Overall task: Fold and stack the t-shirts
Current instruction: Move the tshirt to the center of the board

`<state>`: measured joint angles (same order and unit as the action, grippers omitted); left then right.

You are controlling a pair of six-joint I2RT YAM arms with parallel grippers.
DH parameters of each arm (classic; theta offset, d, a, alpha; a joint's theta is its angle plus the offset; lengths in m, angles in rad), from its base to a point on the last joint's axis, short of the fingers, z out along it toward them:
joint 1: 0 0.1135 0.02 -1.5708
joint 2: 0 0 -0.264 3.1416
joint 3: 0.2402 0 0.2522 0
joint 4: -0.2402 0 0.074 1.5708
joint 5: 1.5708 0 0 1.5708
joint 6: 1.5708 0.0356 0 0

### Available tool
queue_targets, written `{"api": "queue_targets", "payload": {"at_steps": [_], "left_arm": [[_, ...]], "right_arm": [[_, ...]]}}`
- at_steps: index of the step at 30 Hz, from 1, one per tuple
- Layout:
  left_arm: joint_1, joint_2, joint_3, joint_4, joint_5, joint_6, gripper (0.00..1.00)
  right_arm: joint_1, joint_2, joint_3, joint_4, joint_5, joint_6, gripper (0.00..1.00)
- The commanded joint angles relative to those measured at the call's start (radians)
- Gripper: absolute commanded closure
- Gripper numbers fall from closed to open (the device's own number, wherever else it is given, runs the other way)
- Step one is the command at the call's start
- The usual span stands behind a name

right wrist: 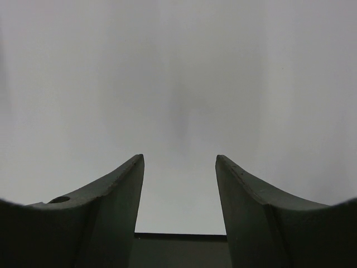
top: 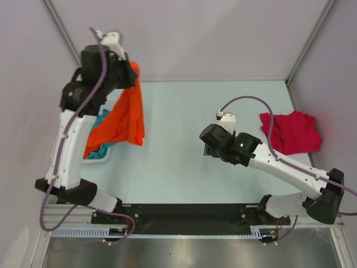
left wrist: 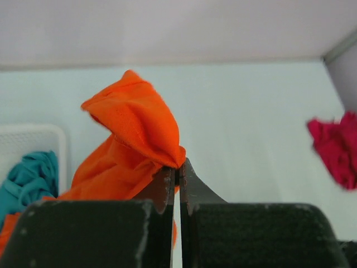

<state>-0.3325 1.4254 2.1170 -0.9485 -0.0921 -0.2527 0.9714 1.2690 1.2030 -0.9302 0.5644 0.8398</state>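
Observation:
My left gripper (left wrist: 178,167) is shut on a bunched edge of the bright orange t-shirt (left wrist: 134,123). It holds the shirt high at the back left, and the cloth hangs down from it (top: 121,114). Under the hanging cloth, the teal t-shirt (top: 102,118) lies in a white basket (top: 99,158); the left wrist view also shows that teal t-shirt (left wrist: 30,178). The crimson red t-shirt (top: 291,132) lies crumpled on the table at the right. My right gripper (right wrist: 179,159) is open above the middle of the table (top: 208,146), with nothing between its fingers.
The white mesh basket (left wrist: 33,137) stands at the table's left edge. Grey walls close the table at the back and both sides, with metal posts in the back corners. Both arm bases sit on a black rail at the near edge.

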Motion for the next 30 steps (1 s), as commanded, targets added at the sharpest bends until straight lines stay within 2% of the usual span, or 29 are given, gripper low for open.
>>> {"api": "queue_targets", "payload": {"at_steps": [1, 11, 16, 19, 27, 30], "left_arm": [[-0.108, 0.044, -0.038, -0.033, 0.080, 0.067, 1.00], [-0.252, 0.142, 0.015, -0.030, 0.115, 0.056, 1.00], [-0.345, 0.188, 0.150, -0.101, 0.141, 0.040, 1.00], [-0.384, 0.230, 0.244, -0.147, 0.202, 0.024, 1.00], [-0.485, 0.213, 0.259, -0.119, 0.279, 0.029, 1.00], [-0.499, 0.213, 0.258, -0.093, 0.348, 0.010, 1.00]], "right_arm": [[0.004, 0.012, 0.046, -0.018, 0.052, 0.042, 0.39], [0.006, 0.104, 0.105, -0.059, 0.081, 0.064, 0.36], [0.015, 0.191, 0.159, -0.076, 0.107, 0.071, 0.35], [0.035, 0.228, 0.202, -0.085, 0.115, 0.068, 0.35], [0.092, 0.299, 0.250, -0.090, 0.129, 0.067, 0.35], [0.108, 0.308, 0.256, -0.088, 0.127, 0.068, 0.35]]}}
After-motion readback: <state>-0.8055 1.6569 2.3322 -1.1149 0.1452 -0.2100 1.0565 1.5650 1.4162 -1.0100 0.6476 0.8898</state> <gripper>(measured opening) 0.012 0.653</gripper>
